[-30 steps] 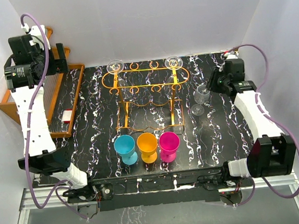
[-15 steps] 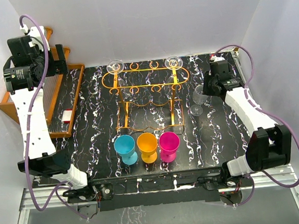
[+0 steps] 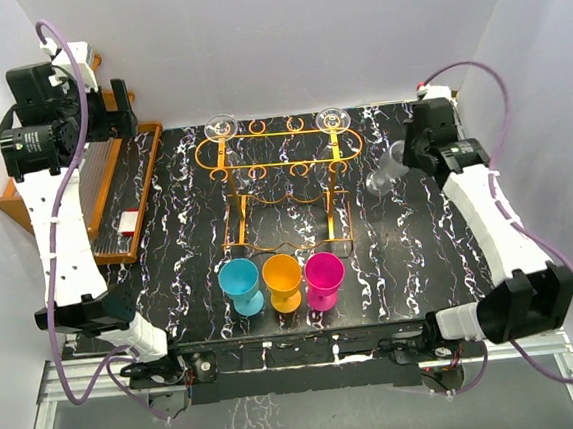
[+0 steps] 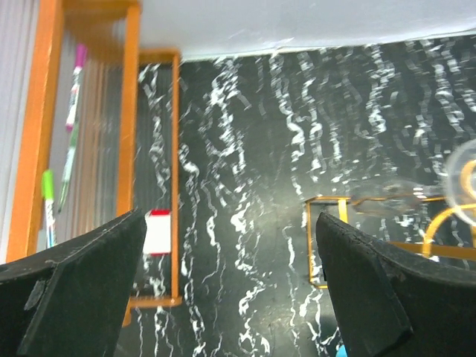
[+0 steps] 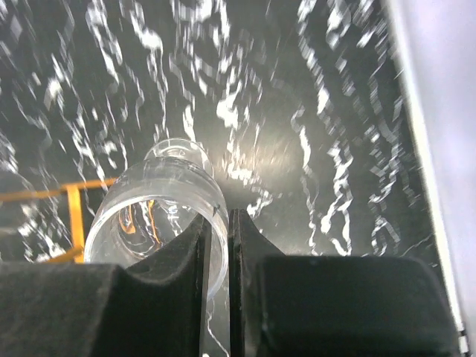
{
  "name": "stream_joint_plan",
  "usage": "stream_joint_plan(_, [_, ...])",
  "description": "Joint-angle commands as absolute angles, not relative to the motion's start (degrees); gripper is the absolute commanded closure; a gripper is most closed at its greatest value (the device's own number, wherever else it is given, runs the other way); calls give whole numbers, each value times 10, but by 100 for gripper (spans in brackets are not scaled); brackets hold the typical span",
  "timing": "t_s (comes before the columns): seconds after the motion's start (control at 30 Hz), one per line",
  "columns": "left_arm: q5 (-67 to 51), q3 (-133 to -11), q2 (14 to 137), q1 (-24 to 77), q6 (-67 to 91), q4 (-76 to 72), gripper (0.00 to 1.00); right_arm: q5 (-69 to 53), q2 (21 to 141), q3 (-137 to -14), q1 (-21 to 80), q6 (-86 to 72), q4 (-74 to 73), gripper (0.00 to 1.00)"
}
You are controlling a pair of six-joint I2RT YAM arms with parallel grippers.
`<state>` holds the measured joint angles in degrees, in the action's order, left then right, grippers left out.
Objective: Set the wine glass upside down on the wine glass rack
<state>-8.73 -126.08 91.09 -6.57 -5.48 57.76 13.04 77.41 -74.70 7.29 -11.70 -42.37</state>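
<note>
The orange wire wine glass rack [image 3: 279, 157] stands at the back middle of the black marbled table, with two clear glasses hanging upside down at its far corners [image 3: 220, 127] [image 3: 332, 119]. My right gripper [image 3: 410, 155] is shut on the rim wall of a clear wine glass [image 3: 387, 169], held tilted above the table just right of the rack. In the right wrist view the fingers [image 5: 256, 245] pinch the glass bowl's [image 5: 156, 204] rim, with a rack leg [image 5: 74, 204] to its left. My left gripper [image 3: 117, 111] is open and empty, raised over the wooden shelf.
A brown wooden stepped shelf [image 3: 115, 204] stands at the left with a white and red block [image 3: 127, 224] on it. Blue [image 3: 240, 282], orange [image 3: 283, 278] and pink [image 3: 324, 274] cups stand in a row near the front. White walls enclose the table.
My right gripper has lifted the clear glass off the table and tilted it, moving it slightly back and right. The left arm has barely shifted.
</note>
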Motion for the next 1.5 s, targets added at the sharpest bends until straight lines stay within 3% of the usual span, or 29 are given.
stream_joint_plan(0.0, [-221,-1347,923,-61,-62,602,5,243,689,-868,76,-116,-376,92])
stream_joint_plan(0.17, [-310,-1359,916,-60,2,526,6,294,612,-822,77,-83,-196,92])
stream_joint_plan(0.3, [-407,-1365,935,-53,122,417,12,208,561,-745,77,-82,31,92])
stream_joint_plan(0.47, [-465,-1445,997,0,230,326,19,126,622,-819,77,-102,58,92])
stream_joint_plan(0.7, [-432,-1390,997,46,370,74,37,16,672,-842,77,-188,190,92])
stream_joint_plan(0.9, [-444,-1396,1049,111,538,-27,42,-36,697,-842,94,-219,303,92])
stream_joint_plan(1.27, [-435,-1374,1081,207,656,-157,42,151,710,-732,267,-108,622,92])
stream_joint_plan(1.47, [-427,-1379,1074,216,669,-185,43,174,758,-718,314,-60,738,92])
